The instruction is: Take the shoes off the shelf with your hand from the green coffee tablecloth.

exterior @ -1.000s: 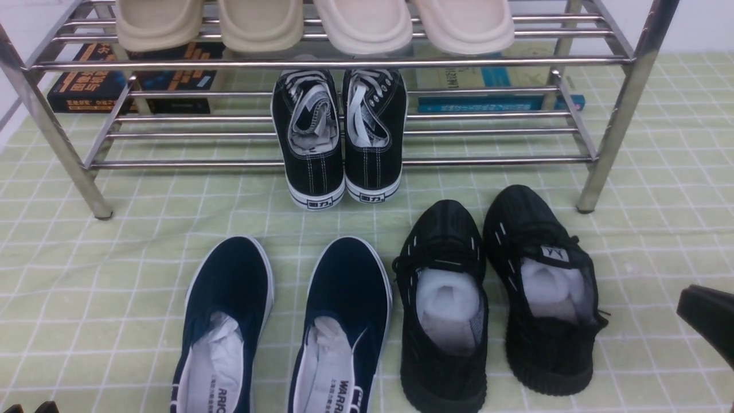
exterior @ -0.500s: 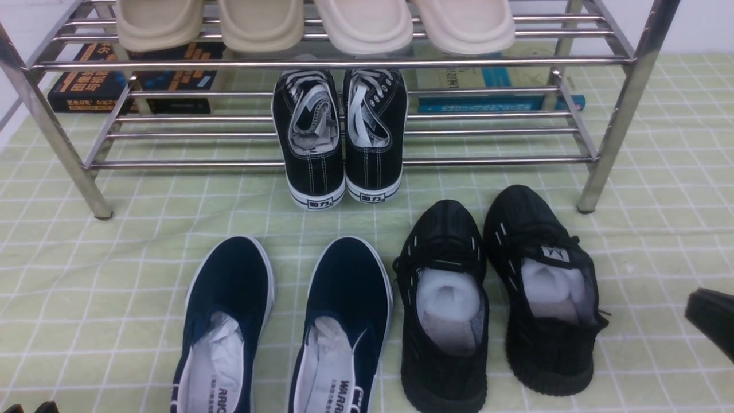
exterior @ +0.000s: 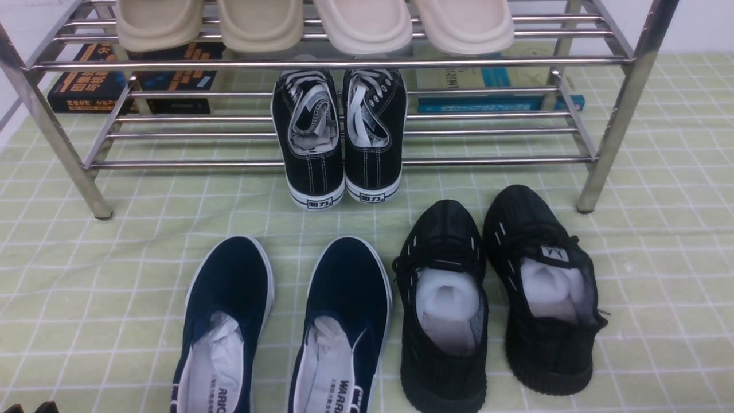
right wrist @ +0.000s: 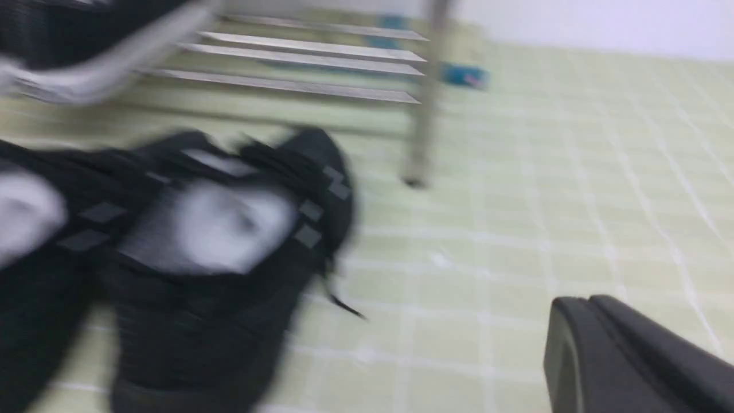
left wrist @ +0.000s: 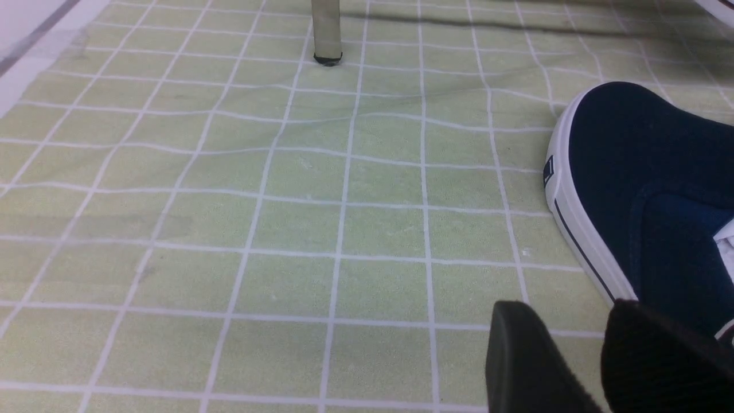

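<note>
The shoes, two all-black knit sneakers (exterior: pixel 444 304) stuffed with white paper, stand side by side on the green coffee tablecloth (exterior: pixel 659 241) in front of the shelf (exterior: pixel 344 63). The right wrist view is blurred; there the shoes (right wrist: pixel 212 241) lie apart from my right gripper (right wrist: pixel 590 307), whose fingers are pressed together with nothing held. That hand is outside the front view. My left gripper (left wrist: pixel 565 312) hovers low over the cloth beside a navy slip-on (left wrist: pixel 648 189), open and empty; only its tips (exterior: pixel 28 409) show at the front view's lower left corner.
Black canvas lace-ups (exterior: pixel 341 137) sit on the shelf's lower rails and several beige slippers (exterior: pixel 315 23) on the top tier. Two navy slip-ons (exterior: pixel 287 327) lie left of the black pair. Books (exterior: pixel 132 80) lie behind the shelf. A chrome leg (exterior: pixel 599 172) stands close to the right sneaker.
My right gripper has drawn back to the right and left the front view. The shoes and the left gripper have stayed where they were.
</note>
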Available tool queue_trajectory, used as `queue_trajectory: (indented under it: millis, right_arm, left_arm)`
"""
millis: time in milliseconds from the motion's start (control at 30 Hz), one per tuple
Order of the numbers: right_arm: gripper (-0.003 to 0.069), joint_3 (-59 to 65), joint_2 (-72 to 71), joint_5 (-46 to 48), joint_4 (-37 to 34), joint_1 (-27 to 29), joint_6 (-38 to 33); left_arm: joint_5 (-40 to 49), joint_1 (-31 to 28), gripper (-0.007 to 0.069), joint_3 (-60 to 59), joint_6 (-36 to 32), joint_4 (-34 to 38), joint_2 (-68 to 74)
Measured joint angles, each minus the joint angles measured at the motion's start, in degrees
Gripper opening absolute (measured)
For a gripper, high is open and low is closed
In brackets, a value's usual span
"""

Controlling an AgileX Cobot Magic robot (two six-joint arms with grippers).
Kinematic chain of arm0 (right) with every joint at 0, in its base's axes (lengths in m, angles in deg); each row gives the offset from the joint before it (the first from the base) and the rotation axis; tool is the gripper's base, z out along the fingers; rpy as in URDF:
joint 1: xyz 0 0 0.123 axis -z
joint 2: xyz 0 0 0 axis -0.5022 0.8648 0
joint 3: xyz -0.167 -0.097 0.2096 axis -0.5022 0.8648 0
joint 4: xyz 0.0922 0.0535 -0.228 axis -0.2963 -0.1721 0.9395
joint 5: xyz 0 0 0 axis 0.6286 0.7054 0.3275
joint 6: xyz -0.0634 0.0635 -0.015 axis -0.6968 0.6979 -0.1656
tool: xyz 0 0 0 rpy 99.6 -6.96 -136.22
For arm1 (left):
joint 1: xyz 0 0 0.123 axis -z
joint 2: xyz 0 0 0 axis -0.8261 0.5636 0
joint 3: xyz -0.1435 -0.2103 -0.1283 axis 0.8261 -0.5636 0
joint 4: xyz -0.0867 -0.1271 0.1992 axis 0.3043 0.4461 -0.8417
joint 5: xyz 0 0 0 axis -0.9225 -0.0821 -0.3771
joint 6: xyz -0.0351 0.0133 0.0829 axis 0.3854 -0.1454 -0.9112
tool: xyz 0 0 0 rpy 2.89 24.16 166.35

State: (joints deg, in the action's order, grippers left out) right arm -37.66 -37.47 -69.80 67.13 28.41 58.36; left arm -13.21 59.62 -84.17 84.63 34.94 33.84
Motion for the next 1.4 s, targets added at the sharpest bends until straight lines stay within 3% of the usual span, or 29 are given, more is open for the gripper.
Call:
queue_trajectory:
  millis: [167,433,733,1400]
  right_arm:
    - [0.0013,3.62,-2.6,3.07,0.23,5.05,-0.04]
    - [0.002,3.09,-2.63,5.97,0.99,3.13,0.19]
    - [0.0027,3.05,-2.63,6.17,2.12,2.64,5.19]
    - [0.0054,3.05,-2.63,6.17,2.35,2.64,5.19]
  left_arm:
    - [0.0,0.0,0.0242,0.0,0.0,0.0,0.0]
    - [0.0,0.0,0.0242,0.0,0.0,0.0,0.0]
    - [0.0,0.0,0.0242,0.0,0.0,0.0,0.0]
    - [0.0,0.0,0.0242,0.0,0.0,0.0,0.0]
